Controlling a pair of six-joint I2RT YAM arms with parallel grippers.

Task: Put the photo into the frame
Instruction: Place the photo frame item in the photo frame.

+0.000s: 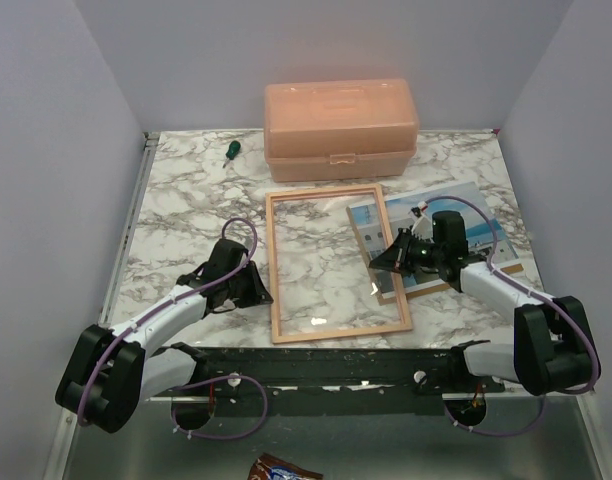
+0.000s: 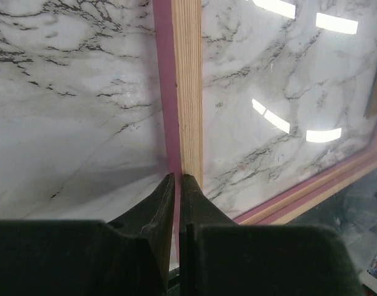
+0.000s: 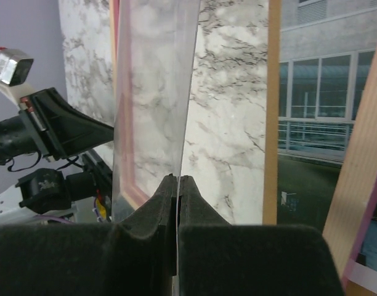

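The frame (image 1: 326, 192) lies flat mid-table with its pale wood side up. My left gripper (image 1: 258, 292) is at its left rail. In the left wrist view the left gripper (image 2: 177, 177) is shut on the pink edge of the frame (image 2: 187, 92). My right gripper (image 1: 384, 262) is at the frame's right rail. In the right wrist view the right gripper (image 3: 178, 179) is shut on the edge of a clear pane (image 3: 154, 92), seen nearly edge-on. The photo (image 1: 466, 215) lies face up to the right on a brown backing board (image 1: 416, 292). Part of the photo (image 3: 312, 92) shows beside the pane.
A peach plastic box (image 1: 341, 130) stands at the back, just beyond the frame. A green-handled screwdriver (image 1: 229, 150) lies at the back left. Grey walls close in the table on three sides. A small packet (image 1: 276, 468) lies below the arm bases.
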